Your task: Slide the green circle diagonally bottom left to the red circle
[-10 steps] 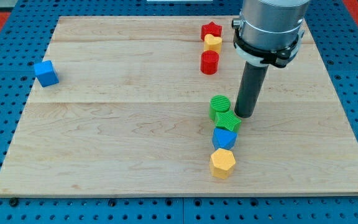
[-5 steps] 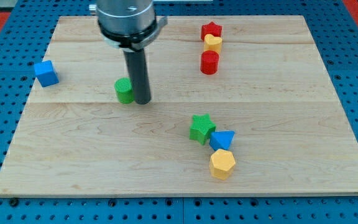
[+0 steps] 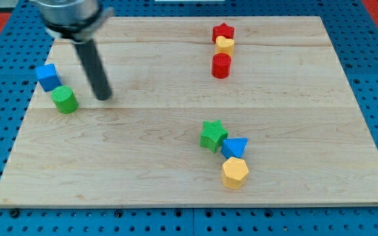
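Standing apart from the green circle (image 3: 64,99) | my tip (image 3: 103,97) just right of it, holding nothing | red circle (image 3: 221,66) far right, so no push engaged

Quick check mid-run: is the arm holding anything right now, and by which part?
Nothing is held. My tip rests on the board, to the view's right of the green circle with a visible gap, not touching it. The blue cube sits just above that circle.

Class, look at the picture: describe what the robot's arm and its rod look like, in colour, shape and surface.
The arm's end is a grey metallic cylinder with a black ring clamp, blurred at the view's top. From it a straight, smooth, dark rod slants down to my tip. No cables or markings show.
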`<act>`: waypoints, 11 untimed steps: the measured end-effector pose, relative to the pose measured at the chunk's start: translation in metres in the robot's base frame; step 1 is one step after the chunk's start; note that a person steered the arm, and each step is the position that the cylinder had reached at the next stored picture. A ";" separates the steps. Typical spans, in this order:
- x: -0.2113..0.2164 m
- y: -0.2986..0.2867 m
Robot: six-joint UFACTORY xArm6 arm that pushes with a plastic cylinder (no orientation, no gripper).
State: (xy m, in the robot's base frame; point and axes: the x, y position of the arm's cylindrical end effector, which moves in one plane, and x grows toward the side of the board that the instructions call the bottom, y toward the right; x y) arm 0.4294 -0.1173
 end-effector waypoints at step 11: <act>-0.016 -0.085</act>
State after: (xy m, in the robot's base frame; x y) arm 0.4131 -0.2018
